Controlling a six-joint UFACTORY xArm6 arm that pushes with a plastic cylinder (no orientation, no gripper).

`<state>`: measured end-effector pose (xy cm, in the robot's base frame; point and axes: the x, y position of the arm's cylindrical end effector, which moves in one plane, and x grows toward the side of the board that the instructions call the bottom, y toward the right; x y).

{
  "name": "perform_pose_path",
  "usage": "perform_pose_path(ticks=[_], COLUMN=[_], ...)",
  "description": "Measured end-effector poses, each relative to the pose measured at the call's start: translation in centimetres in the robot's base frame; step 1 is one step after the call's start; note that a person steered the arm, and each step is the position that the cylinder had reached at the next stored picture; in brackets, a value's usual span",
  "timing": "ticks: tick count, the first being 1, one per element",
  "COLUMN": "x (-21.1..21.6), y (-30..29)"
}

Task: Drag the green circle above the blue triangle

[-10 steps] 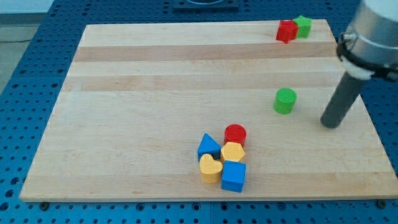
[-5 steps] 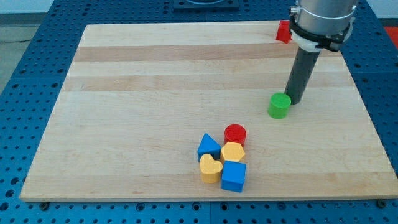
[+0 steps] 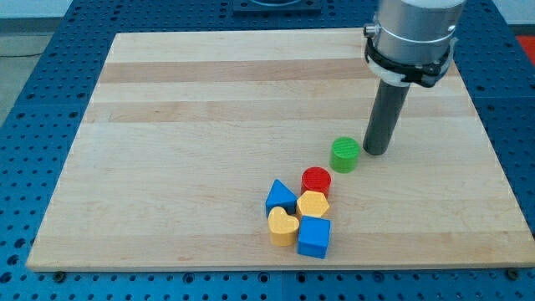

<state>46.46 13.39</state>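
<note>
The green circle [image 3: 344,155] lies on the wooden board [image 3: 192,109], up and to the right of the blue triangle [image 3: 280,197]. My tip [image 3: 375,151] is at the circle's right side, touching or almost touching it. The blue triangle sits at the left of a cluster near the view's bottom, with the red circle [image 3: 316,180] between it and the green circle.
The cluster also holds a yellow hexagon-like block [image 3: 313,204], a yellow heart [image 3: 282,226] and a blue cube [image 3: 314,237]. The arm's grey body [image 3: 411,33] hides the board's top right corner.
My tip swung in from the right to the green circle and pushed it left and down, toward the red circle. The red and green blocks at the top right are now hidden by the arm.
</note>
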Motion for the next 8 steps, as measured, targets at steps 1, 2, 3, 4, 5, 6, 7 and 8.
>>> perform_pose_path(ticks=[1,2,3,4,5,6,7,8], x=[0.4,1.3,1.3,1.3,3.0,3.6,3.4,1.1], y=[-2.7,-6.4,-10.0,-12.1,-12.3,-12.3,-12.8,-13.5])
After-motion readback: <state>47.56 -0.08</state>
